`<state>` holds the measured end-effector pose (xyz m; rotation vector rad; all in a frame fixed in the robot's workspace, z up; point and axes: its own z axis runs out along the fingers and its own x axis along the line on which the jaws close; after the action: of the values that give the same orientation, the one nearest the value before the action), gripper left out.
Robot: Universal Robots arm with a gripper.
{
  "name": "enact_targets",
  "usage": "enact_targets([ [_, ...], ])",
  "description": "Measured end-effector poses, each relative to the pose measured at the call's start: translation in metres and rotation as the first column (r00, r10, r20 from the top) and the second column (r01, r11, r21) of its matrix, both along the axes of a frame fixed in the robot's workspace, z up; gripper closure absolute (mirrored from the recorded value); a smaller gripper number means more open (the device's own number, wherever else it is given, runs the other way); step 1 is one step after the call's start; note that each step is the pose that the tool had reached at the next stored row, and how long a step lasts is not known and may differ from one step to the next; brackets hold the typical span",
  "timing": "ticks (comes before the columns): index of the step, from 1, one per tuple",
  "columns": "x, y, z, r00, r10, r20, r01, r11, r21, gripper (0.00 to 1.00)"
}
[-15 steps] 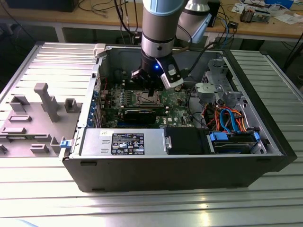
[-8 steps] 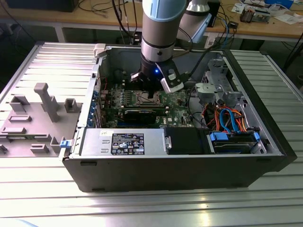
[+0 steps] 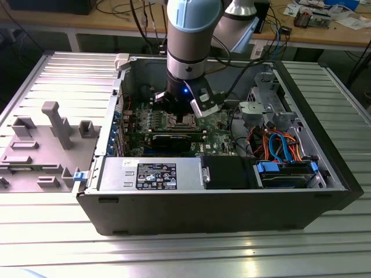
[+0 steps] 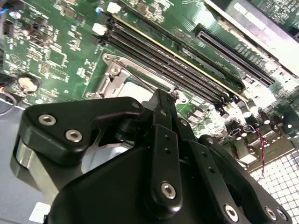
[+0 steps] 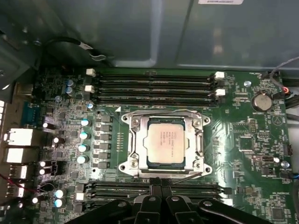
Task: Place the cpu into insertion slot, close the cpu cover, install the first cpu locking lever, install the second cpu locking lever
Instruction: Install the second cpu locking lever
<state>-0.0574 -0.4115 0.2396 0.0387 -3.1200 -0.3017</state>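
Note:
The cpu point(image 5: 166, 143), a silver-grey square chip, lies flat in the insertion slot point(image 5: 125, 117) on the green motherboard. The cpu cover point(image 5: 138, 140), a silver frame, lies down around the chip's edges. A thin wire locking lever point(image 5: 187, 177) runs along the socket edge nearest my fingers. My gripper point(image 5: 161, 183) is shut, its black fingers pressed together with the tips just at that socket edge beside the lever. In the second wrist view the gripper point(image 4: 169, 94) hangs right over the socket rim point(image 4: 110, 77), with part of the cpu point(image 4: 140, 87) showing beyond it. In the exterior view the gripper point(image 3: 184, 110) reaches down into the open case.
Black memory slots point(image 5: 152, 86) run along both sides of the socket. A long black expansion card point(image 3: 174, 139), a power supply point(image 3: 151, 174), a drive cage point(image 3: 264, 110) and orange and blue cables point(image 3: 278, 145) crowd the case. A grey fixture plate point(image 3: 46, 139) lies at the exterior view's left.

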Motion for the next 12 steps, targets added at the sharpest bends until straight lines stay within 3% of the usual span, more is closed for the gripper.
enact_targets([
  [5, -0.0073, -0.0007, -0.0041, 1.0, 0.0, -0.0015, 0.0, 1.0, 0.0048, 0.89],
  [9, -0.0085, -0.0039, -0.0055, 1.0, 0.0, -0.0051, 0.0, 0.9996, 0.0269, 0.89],
  [12, -0.0088, -0.0065, -0.0057, 1.0, 0.0, -0.0061, 0.0, 0.9995, 0.0324, 0.89],
])
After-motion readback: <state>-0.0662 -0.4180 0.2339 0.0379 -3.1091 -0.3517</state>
